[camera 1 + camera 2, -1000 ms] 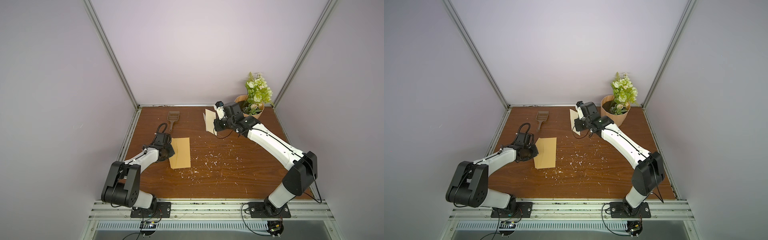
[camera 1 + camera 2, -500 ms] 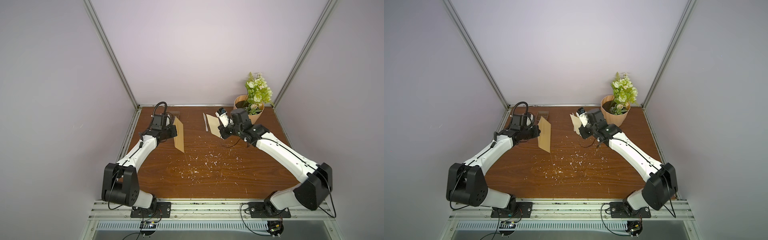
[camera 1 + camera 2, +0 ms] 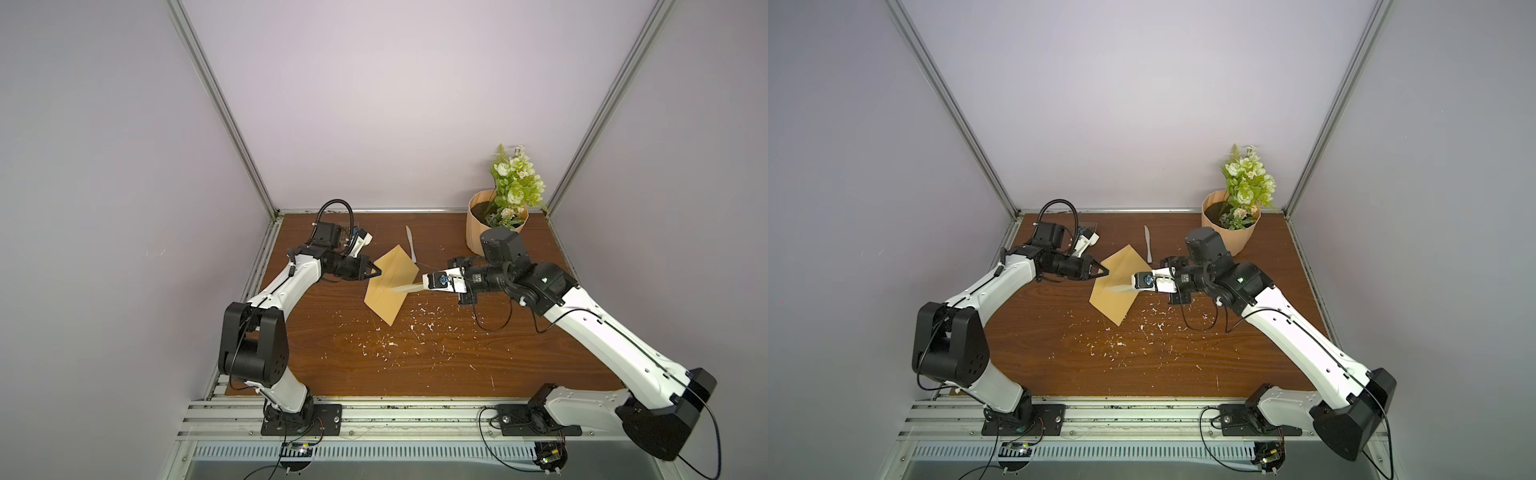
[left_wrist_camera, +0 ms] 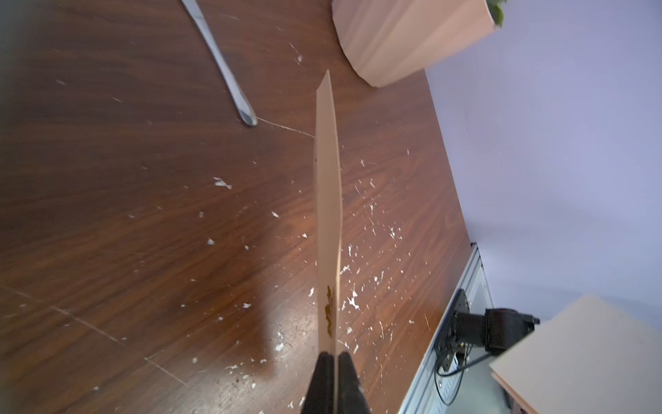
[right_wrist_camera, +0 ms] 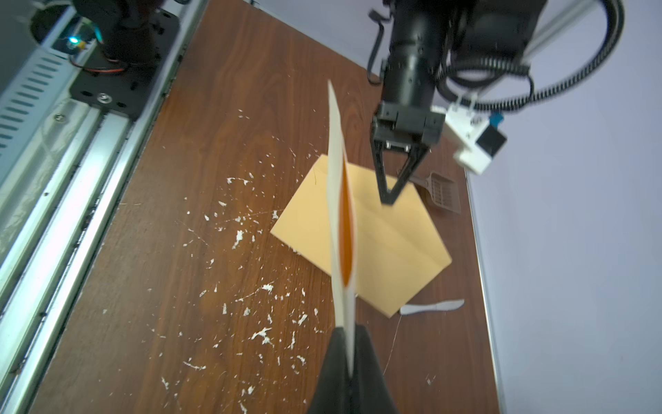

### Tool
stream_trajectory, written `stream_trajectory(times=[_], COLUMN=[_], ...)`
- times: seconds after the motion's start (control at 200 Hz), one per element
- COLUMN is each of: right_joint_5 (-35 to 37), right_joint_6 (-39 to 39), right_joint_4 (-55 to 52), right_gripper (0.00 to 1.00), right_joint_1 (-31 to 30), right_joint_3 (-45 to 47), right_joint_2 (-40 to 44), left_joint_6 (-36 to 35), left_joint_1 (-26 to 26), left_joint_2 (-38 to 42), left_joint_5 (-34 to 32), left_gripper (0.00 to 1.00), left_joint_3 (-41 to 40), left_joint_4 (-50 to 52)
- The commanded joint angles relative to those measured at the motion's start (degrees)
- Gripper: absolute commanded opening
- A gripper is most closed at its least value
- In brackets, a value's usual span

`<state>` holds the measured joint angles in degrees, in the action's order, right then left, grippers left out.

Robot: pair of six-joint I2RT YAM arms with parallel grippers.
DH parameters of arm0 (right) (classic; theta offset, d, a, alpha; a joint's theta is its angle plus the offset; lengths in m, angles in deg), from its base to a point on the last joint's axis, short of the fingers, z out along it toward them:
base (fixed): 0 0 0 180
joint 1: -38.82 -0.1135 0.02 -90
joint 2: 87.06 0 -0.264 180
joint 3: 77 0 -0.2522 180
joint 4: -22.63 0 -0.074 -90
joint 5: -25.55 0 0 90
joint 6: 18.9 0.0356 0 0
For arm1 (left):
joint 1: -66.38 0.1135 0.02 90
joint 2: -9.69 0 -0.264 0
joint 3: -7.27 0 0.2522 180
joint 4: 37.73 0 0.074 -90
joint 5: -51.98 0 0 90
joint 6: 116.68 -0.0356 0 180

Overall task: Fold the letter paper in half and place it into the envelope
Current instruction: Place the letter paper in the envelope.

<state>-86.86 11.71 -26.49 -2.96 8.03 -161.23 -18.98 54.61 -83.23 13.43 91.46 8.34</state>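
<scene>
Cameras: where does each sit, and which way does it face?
Top views: high over the base rail, looking down at the table; left arm and right arm show.
Left wrist: behind the left gripper, facing the flowerpot; fingers pinching the envelope.
Right wrist: behind the right gripper, facing the left arm; fingers pinching the letter paper.
Shared: the envelope, everywhere.

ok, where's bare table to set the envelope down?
Bare: front strip of the table, between the front rail and the white flecks. Crowded further back: envelope and letter paper held mid-table, knife behind them, flower pot in the back-right corner.
</scene>
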Motion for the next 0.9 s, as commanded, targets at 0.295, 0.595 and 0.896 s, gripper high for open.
stream_trajectory(times=[0.295,0.595,0.896], right_joint_5=[2.02,6.97,12.07], right_joint_6=[-16.49,-16.98,-17.68], right_joint_4=[-18.61,-21.42,-19.20], right_gripper=[0.00,0.00,0.00], right_joint_1=[-8.65,-10.34,-10.30], right_joint_3=[-17.79,-16.27,-15.17], right_joint_2=[-13.87,-15.38,-16.80], left_joint_6=[-11.48,-12.87,-12.97], left_joint_1=[-10.38,-10.73,-13.33], left_joint_2=[0.86,4.22,4.27], left_joint_5=[4.99,1.54,-1.39], left_gripper=[0.00,0.00,0.00], left_joint_3=[1.49,-0.20,-0.82], left_joint_4=[12.79,16.03,17.51])
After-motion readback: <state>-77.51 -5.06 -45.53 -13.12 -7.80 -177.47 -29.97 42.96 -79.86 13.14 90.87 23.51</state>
